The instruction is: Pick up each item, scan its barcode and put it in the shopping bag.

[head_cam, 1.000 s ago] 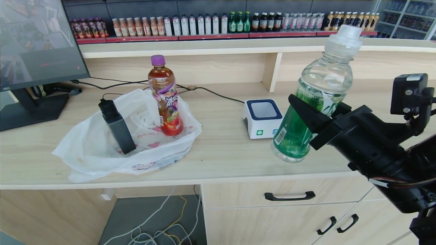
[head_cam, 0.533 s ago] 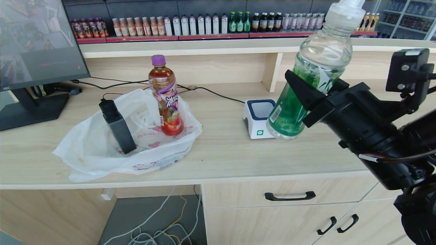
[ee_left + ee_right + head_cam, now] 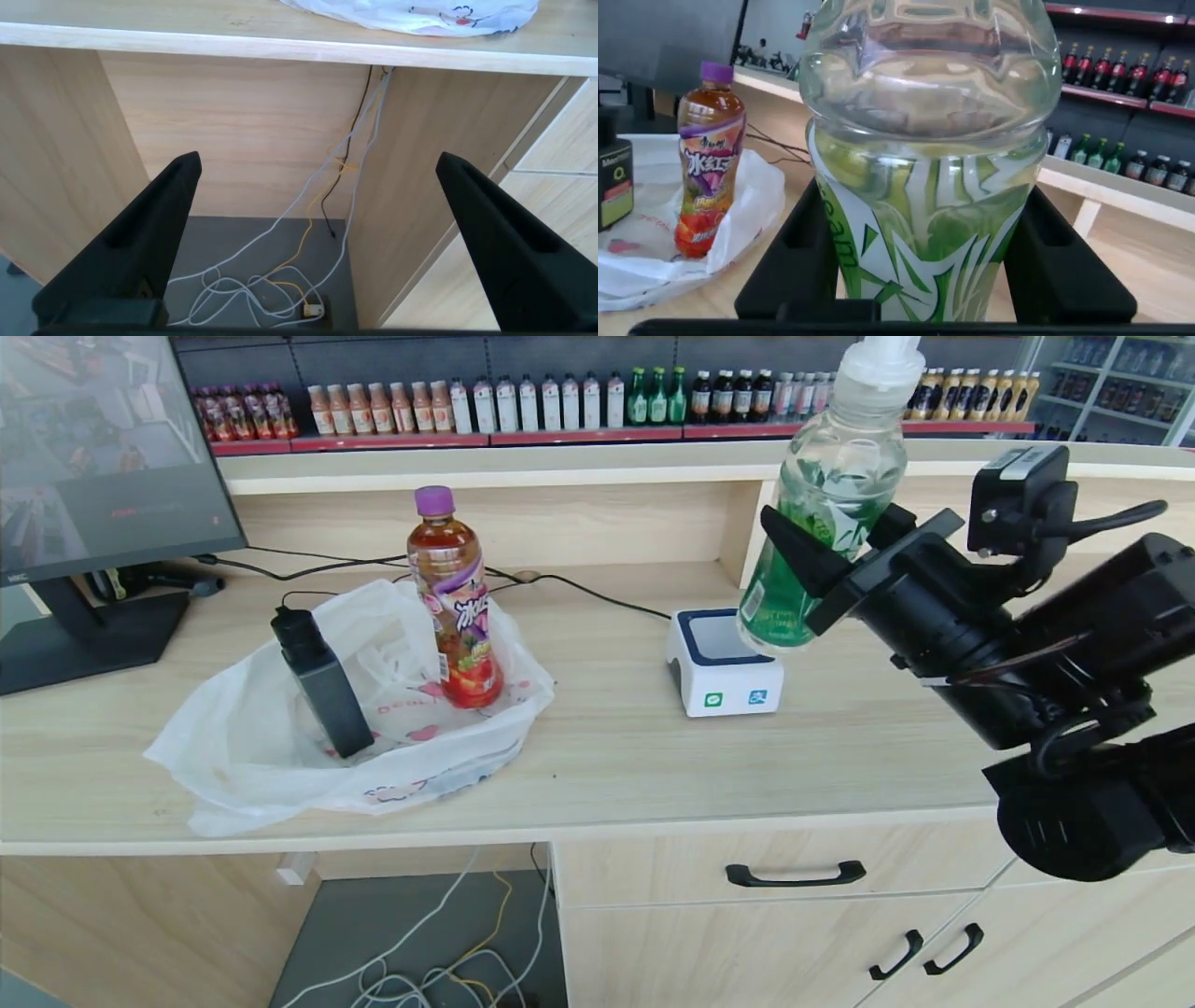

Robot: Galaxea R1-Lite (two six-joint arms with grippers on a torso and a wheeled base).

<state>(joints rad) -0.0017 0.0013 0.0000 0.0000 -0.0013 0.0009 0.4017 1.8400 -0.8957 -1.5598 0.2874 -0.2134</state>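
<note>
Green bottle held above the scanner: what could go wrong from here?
The barcode on the green bottle faces sideways, not down at the scanner, so the scan may miss.
The right pincer holds it tilted; its base seems close to the scanner and could knock it.
The tea bottle stands upright in the shopping bag and could topple when this one goes in.

Green bottle (image 3: 826,513), held in my right tool (image 3: 814,565): white lettering on the green label, only partly showing, and a barcode (image 3: 752,602) low on its side. Tea bottle (image 3: 455,607), well to the tool's left: white characters on a purple band. Scanner (image 3: 724,681), just below the tool: two small square icons, green and blue. Shopping bag (image 3: 280,747): pink print, too small to read.
</note>
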